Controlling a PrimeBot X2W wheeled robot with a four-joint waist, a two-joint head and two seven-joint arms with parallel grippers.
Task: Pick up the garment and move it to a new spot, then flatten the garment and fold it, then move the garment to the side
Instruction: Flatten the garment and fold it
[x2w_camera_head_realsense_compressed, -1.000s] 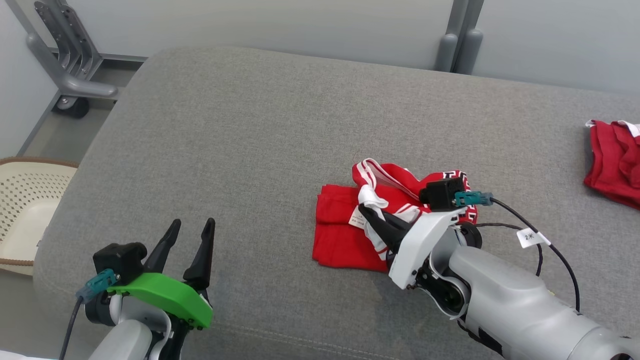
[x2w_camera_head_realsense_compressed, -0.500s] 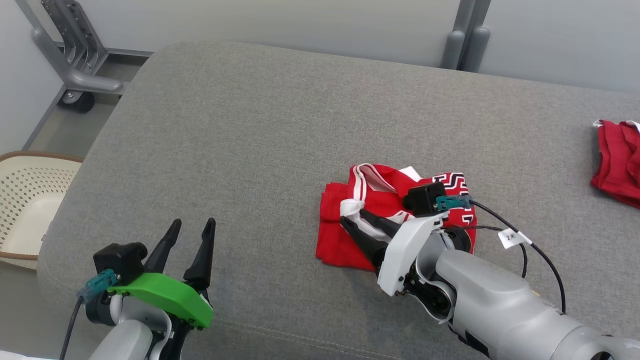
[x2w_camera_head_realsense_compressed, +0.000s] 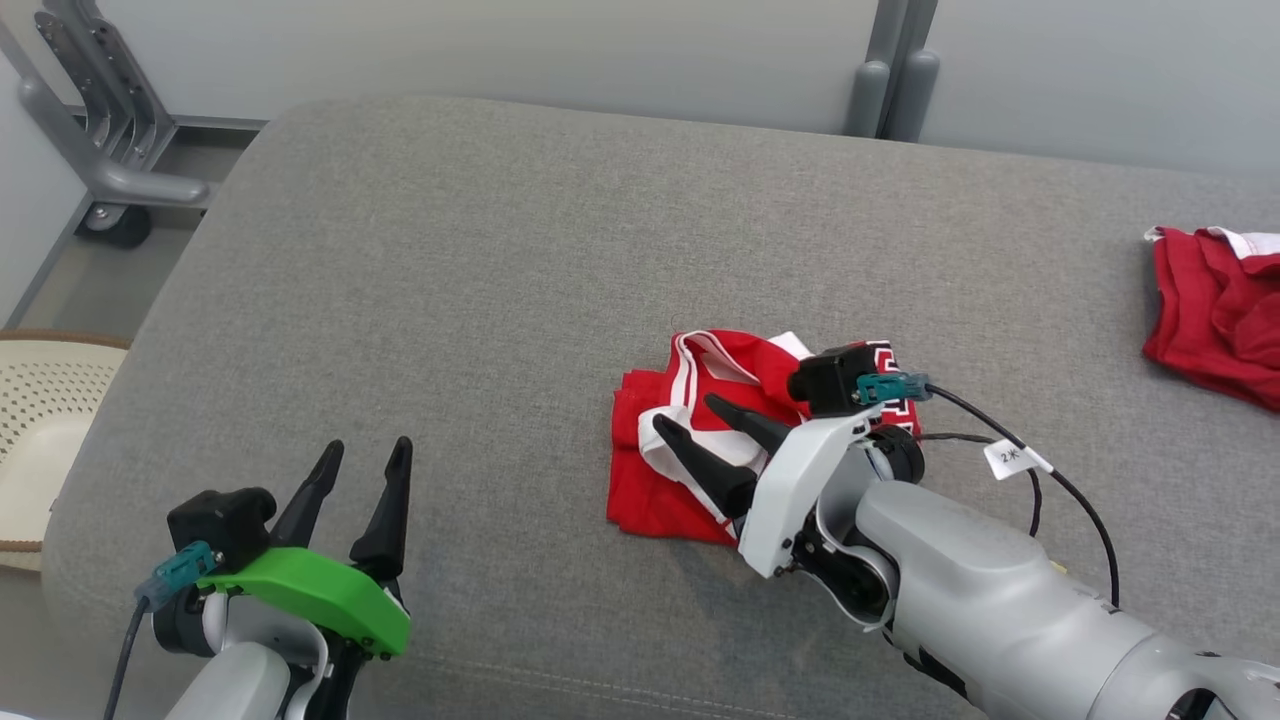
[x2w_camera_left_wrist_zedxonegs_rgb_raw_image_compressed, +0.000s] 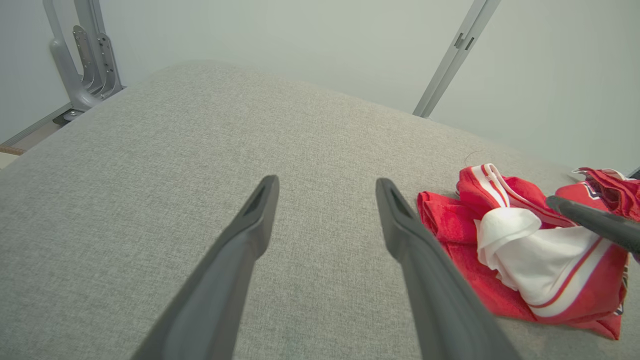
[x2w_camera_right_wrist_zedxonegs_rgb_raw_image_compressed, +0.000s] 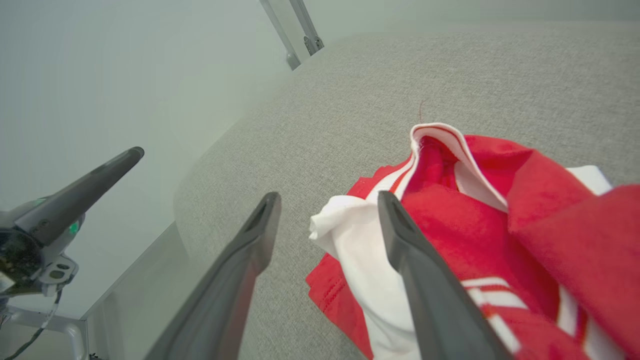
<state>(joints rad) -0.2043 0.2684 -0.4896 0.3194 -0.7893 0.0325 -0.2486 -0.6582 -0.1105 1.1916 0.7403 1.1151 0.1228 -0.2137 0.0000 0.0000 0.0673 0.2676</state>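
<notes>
Crumpled red-and-white garment (x2w_camera_head_realsense_compressed: 645, 495) lying on the grey upholstered surface (x2w_camera_head_realsense_compressed: 500, 250), directly beneath the right gripper (x2w_camera_head_realsense_compressed: 686, 410), whose fingers stand spread, gripping nothing; left gripper (x2w_camera_head_realsense_compressed: 367, 445), likewise spread, well apart from it.

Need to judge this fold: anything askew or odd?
The red and white garment lies bunched, not flat: a white panel is flipped over its top and the edges are uneven. A second red garment lies crumpled at the right end of the grey cushion.
</notes>
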